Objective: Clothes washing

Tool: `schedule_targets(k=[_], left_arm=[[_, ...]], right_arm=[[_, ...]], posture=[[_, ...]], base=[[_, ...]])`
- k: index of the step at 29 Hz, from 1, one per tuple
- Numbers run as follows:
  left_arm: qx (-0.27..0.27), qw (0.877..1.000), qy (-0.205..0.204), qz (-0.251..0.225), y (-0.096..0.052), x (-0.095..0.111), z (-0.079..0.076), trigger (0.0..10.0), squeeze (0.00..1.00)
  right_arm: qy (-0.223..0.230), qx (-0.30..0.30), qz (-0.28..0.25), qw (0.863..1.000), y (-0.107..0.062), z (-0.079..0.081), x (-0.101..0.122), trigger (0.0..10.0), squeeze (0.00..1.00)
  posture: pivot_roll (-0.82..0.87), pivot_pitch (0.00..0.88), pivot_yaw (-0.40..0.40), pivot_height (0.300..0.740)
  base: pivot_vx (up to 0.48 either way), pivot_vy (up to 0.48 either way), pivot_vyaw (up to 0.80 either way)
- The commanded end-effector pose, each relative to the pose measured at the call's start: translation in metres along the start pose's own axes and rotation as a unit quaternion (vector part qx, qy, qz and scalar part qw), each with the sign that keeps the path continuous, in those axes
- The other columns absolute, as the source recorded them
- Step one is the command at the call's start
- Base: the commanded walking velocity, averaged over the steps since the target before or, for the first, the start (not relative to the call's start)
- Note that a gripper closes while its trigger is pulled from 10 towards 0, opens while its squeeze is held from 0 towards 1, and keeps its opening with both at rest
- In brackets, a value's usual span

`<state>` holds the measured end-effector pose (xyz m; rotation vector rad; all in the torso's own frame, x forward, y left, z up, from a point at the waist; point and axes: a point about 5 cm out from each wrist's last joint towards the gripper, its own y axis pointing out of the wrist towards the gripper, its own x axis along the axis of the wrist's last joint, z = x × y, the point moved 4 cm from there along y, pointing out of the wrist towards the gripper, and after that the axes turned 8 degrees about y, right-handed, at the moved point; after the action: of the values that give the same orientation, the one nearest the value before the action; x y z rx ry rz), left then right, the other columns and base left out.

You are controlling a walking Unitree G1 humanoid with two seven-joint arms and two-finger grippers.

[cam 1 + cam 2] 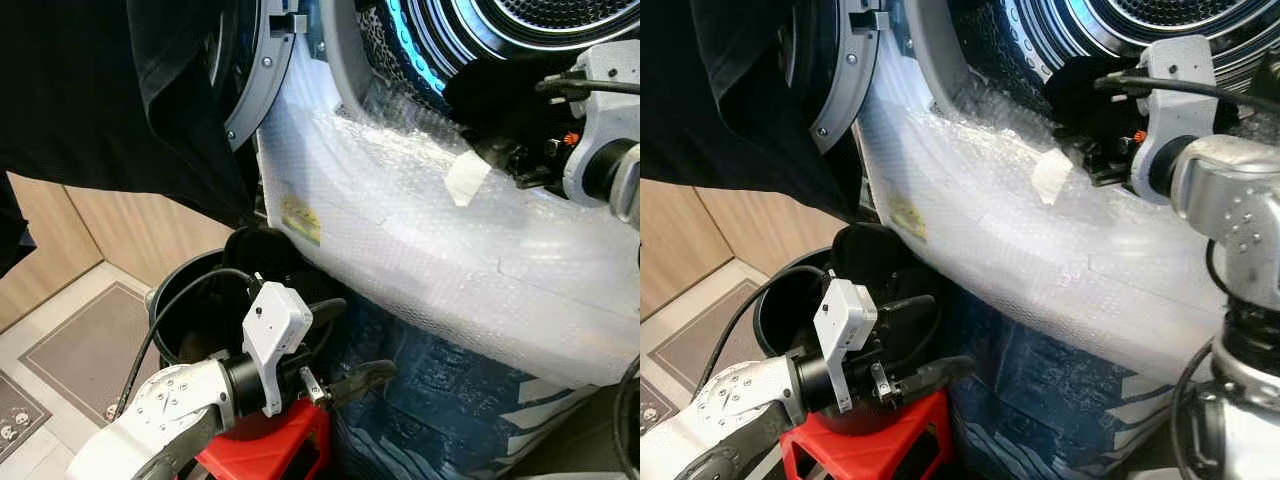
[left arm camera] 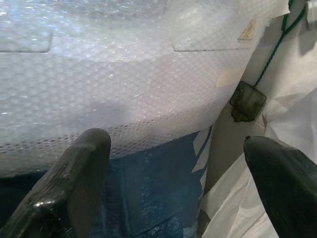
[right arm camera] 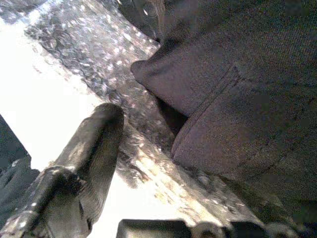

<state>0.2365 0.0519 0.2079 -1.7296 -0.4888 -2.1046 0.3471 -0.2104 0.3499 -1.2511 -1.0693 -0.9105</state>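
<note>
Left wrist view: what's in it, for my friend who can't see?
Two black pincer fingers stand wide open before a white bubble-wrapped washing machine front. Below it lies dark blue printed plastic wrap, with white plastic sheeting beside.

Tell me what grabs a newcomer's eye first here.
The washer, its front wrapped in bubble wrap, with the drum open at the top. The right claw is up at the drum's mouth against a dark garment. Lower down, the left claw hangs open over a black bucket on a red stool.
</note>
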Motion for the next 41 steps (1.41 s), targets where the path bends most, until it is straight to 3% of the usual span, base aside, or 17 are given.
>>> schedule_targets(k=[1,3,8,11,18,27,32,33,36,41], left_arm=[[-0.003,1.000,-0.001,-0.003,0.000,0.001,0.000,10.0,0.00],[0.001,1.000,-0.002,-0.003,-0.001,0.001,0.001,10.0,0.00],[0.005,1.000,-0.004,-0.003,-0.001,0.001,0.001,10.0,0.00],[0.007,1.000,-0.005,-0.003,-0.001,0.000,0.001,10.0,0.00],[0.007,1.000,-0.004,-0.003,-0.003,0.000,0.001,10.0,0.00],[0.006,1.000,-0.001,-0.001,-0.003,0.001,0.003,10.0,0.00],[0.004,1.000,0.000,-0.001,-0.003,0.001,0.003,10.0,0.00],[0.003,1.000,0.000,-0.001,-0.002,0.001,0.003,10.0,0.00],[0.002,1.000,0.000,-0.001,-0.002,0.001,0.003,10.0,0.00],[0.002,1.000,-0.001,-0.001,-0.002,0.001,0.003,10.0,0.00]], right_arm=[[0.001,-0.007,0.026,1.000,-0.001,-0.005,-0.005,10.0,0.00],[-0.006,-0.005,0.028,1.000,-0.006,-0.006,-0.003,10.0,0.00],[0.064,0.086,0.013,0.994,-0.012,0.006,0.010,10.0,0.00],[0.098,0.127,0.008,0.987,-0.016,0.005,0.017,10.0,0.00],[0.106,0.164,0.007,0.981,-0.032,-0.006,0.029,10.0,0.00],[0.038,0.216,0.022,0.975,-0.067,-0.008,0.027,10.0,0.00],[0.007,0.227,0.030,0.973,-0.075,-0.005,0.024,10.0,0.00],[-0.031,0.249,0.041,0.967,-0.081,0.002,0.016,10.0,0.00],[-0.076,0.289,0.041,0.953,-0.091,0.015,0.012,10.0,0.00],[-0.104,0.324,0.034,0.940,-0.088,0.030,0.011,10.0,0.00]], posture=[[-0.11,0.109,-0.048,0.740],[-0.11,0.110,-0.053,0.740],[-0.11,0.112,-0.059,0.740],[-0.11,0.113,-0.059,0.740],[-0.11,0.113,-0.055,0.740],[-0.10,0.111,-0.045,0.740],[-0.11,0.111,-0.042,0.740],[-0.11,0.111,-0.042,0.740],[-0.11,0.111,-0.043,0.740],[-0.10,0.113,-0.044,0.740]], base=[[0.000,0.000,0.00],[0.000,0.000,0.00],[0.000,0.000,0.00],[0.000,0.000,0.00],[0.000,0.000,0.00],[0.000,0.000,0.00],[0.000,0.000,0.00],[0.000,0.000,0.00],[0.000,0.000,0.00],[0.000,0.000,0.00]])
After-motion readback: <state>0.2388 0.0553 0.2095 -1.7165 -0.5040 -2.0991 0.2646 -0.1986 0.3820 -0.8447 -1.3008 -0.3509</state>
